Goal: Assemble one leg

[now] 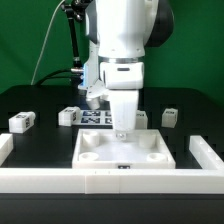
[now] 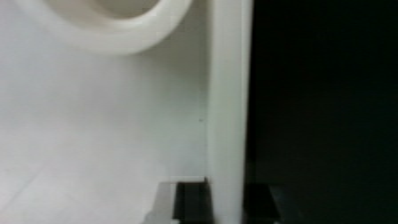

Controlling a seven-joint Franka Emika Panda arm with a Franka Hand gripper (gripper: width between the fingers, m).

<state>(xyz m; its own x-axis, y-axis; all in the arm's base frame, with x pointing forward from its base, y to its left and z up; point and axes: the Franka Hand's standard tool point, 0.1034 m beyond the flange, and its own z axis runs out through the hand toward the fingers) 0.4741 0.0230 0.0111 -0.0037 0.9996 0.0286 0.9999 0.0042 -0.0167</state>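
Note:
A large flat white square panel [image 1: 125, 152] with round corner sockets lies in the middle of the table. My gripper [image 1: 122, 127] reaches down onto its far edge. In the wrist view the two dark fingers [image 2: 196, 200] stand on either side of the panel's thin edge wall [image 2: 228, 110]. The jaws are closed against that wall, so my gripper [image 2: 230, 192] grips the panel. One socket [image 2: 111, 25] shows close by. Small white legs with marker tags lie apart on the black table: one [image 1: 22, 122] at the exterior view's left, one [image 1: 68, 116] near the arm, one [image 1: 168, 117] at the right.
The marker board [image 1: 95, 118] lies behind the panel beside the arm. A white U-shaped fence [image 1: 110, 181] runs along the front, with side walls at the exterior view's left [image 1: 5, 148] and right [image 1: 208, 155].

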